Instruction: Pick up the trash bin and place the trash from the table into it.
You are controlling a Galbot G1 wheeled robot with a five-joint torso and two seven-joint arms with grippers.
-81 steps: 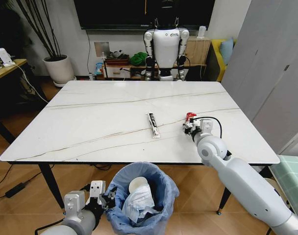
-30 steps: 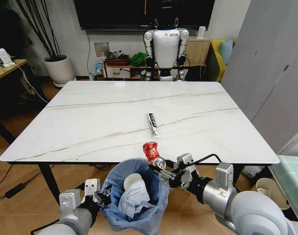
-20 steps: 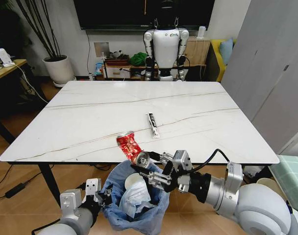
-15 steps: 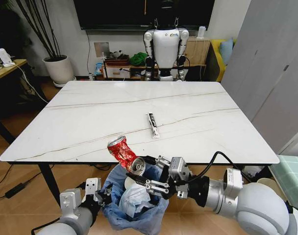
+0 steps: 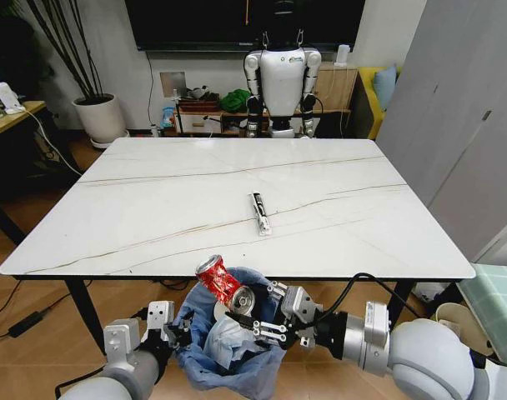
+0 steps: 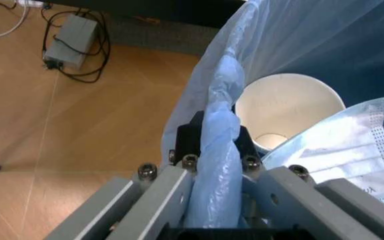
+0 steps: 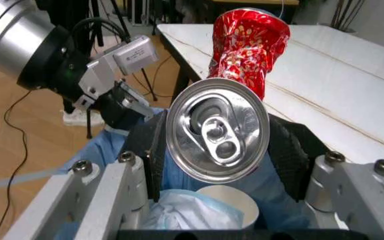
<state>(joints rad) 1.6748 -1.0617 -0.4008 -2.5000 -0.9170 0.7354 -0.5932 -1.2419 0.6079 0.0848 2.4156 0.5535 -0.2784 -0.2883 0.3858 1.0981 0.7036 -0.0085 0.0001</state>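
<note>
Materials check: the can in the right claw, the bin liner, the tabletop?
Can: thin metal, glossy red paint, bare silver top with pull tab, crumpled body.
Bin liner: thin translucent light-blue plastic film, wrinkled.
Tabletop: white marble-look slab with brown veins, smooth; real stone or laminate is unclear.

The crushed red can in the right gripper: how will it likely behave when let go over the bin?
The crushed red can looks dented and thin-walled, so it is probably light and easily deformed. The right gripper clamps its top end only, so it may tumble on release. The trash bin holds soft mask and cup, so it should land gently.
</note>
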